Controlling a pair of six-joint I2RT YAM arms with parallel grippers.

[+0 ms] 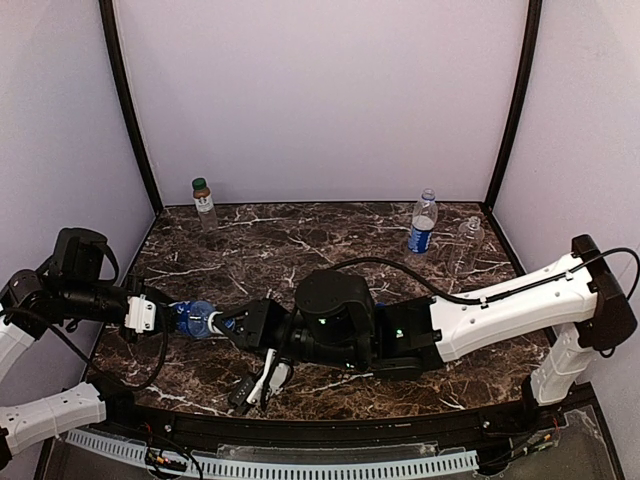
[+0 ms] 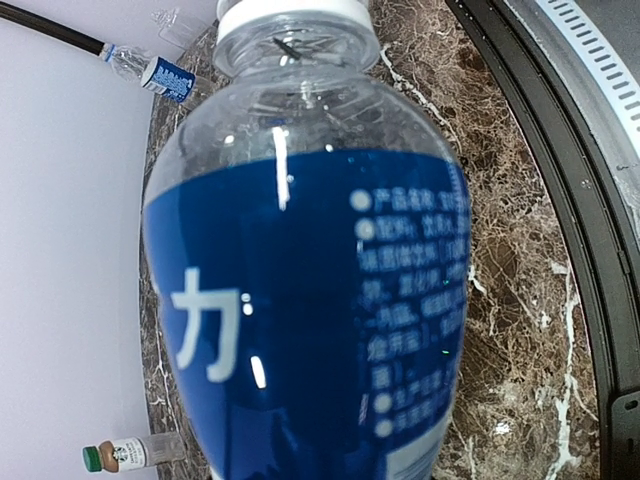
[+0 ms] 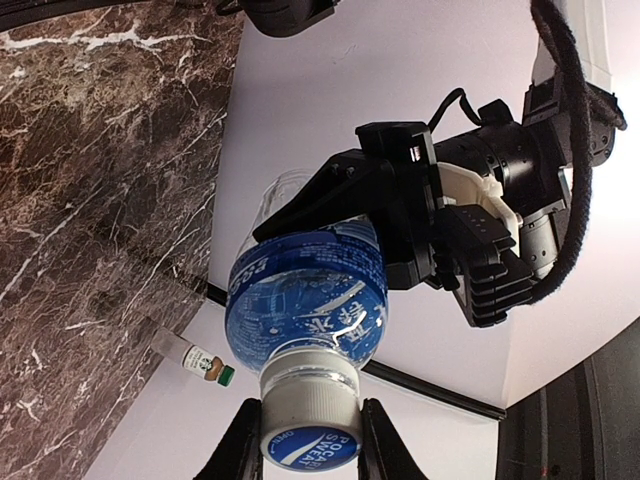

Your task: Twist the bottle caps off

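Observation:
My left gripper [image 1: 168, 316] is shut on a clear bottle with a blue label [image 1: 196, 318] and holds it on its side above the table. The bottle fills the left wrist view [image 2: 300, 300] and hides the fingers there. My right gripper [image 3: 308, 445] is shut on the bottle's white cap [image 3: 308, 410], with one black finger [image 3: 240, 445] on each side. The left gripper's fingers [image 3: 320, 200] clamp the bottle's body [image 3: 305, 295].
A brownish bottle with a green cap [image 1: 204, 205] stands at the back left. A second blue-labelled bottle [image 1: 423, 222] and a clear unlabelled one [image 1: 466, 240] stand at the back right.

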